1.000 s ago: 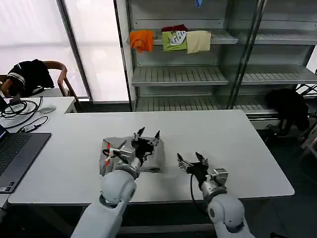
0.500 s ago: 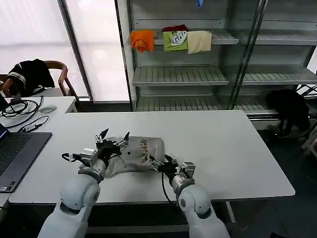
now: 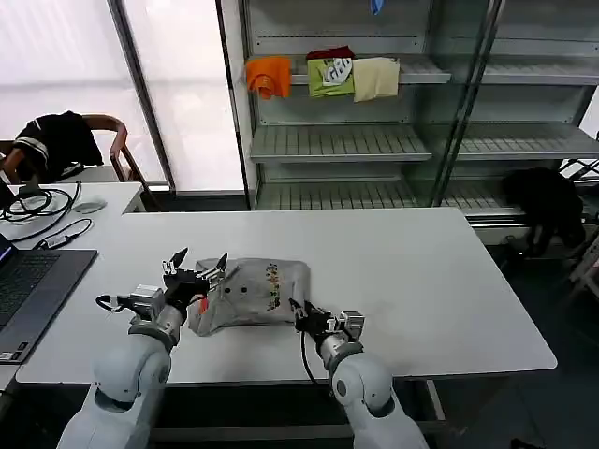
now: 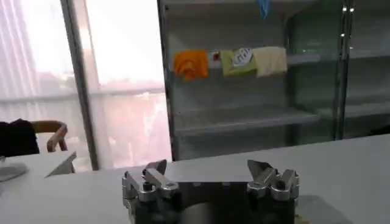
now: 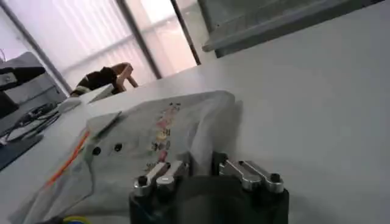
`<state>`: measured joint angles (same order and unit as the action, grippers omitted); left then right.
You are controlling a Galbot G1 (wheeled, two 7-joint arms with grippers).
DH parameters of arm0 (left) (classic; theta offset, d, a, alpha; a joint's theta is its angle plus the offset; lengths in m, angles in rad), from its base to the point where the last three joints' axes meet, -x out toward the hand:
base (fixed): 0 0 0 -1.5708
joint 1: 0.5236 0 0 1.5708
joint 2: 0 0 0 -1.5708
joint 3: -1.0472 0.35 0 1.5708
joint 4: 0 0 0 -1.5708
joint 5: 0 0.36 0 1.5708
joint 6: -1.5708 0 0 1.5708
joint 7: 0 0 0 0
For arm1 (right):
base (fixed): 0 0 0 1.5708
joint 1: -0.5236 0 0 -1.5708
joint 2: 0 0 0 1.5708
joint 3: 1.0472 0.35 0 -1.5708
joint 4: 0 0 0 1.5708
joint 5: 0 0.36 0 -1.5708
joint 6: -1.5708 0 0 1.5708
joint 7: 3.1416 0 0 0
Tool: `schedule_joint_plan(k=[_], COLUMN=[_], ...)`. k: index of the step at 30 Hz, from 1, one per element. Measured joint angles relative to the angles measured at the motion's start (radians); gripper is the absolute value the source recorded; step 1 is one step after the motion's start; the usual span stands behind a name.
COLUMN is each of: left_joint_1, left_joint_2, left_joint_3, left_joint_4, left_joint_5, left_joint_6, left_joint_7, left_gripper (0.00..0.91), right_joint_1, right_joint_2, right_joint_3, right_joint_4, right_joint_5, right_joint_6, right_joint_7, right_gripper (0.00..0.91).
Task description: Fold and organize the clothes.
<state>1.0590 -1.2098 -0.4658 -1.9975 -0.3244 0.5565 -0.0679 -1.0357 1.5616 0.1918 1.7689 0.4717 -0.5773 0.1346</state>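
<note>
Left edge of T-shirt (image 3: 251,294) hidden behind left gripper (image 3: 197,267); laptop (image 3: 33,285) cut by frame edge; print on green shelf garment (image 3: 330,76) too small to read; right gripper (image 5: 198,168) base cropped.

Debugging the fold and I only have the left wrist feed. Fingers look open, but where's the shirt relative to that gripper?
Observer: In the head view, the left gripper is open at the left edge of the folded grey T-shirt, holding nothing.
Operator: Right arm?
Observer: The right gripper is low over the table, at the shirt's near right corner.
Operator: Fold state?
Observer: In the right wrist view it is a compact bundle with the chest print facing up and the red-orange strip at the end nearer the left gripper.
</note>
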Motion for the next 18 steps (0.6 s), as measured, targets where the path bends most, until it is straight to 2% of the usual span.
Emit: schedule_joint_plan(k=[8, 9, 10, 14, 18], left_joint_1=[0.017, 0.019, 0.023, 0.033, 0.042], left_joint_2=[0.000, 0.000, 0.000, -0.005, -0.013], left_joint_3=[-0.021, -0.023, -0.024, -0.025, -0.025], left_joint_4=[0.000, -0.001, -0.001, 0.003, 0.002], left_joint_5=[-0.004, -0.004, -0.004, -0.004, -0.005], left_joint_6=[-0.005, -0.006, -0.009, -0.013, -0.016], left_joint_7=[0.002, 0.002, 0.002, 0.004, 0.009], left_gripper=[0.907, 0.907, 0.907, 0.907, 0.907], right_joint_1=[-0.042, -0.049, -0.055, -0.081, -0.109], right_joint_2=[-0.035, -0.041, -0.049, -0.074, -0.080], right_joint_3=[0.024, 0.030, 0.036, 0.061, 0.079], right_joint_4=[0.053, 0.060, 0.067, 0.092, 0.119], right_joint_5=[0.005, 0.006, 0.007, -0.001, -0.052], right_joint_6=[-0.001, -0.001, -0.001, 0.000, 0.009], right_joint_7=[0.015, 0.014, 0.012, 0.002, -0.025], right_gripper=[0.000, 0.343, 0.907, 0.907, 0.907])
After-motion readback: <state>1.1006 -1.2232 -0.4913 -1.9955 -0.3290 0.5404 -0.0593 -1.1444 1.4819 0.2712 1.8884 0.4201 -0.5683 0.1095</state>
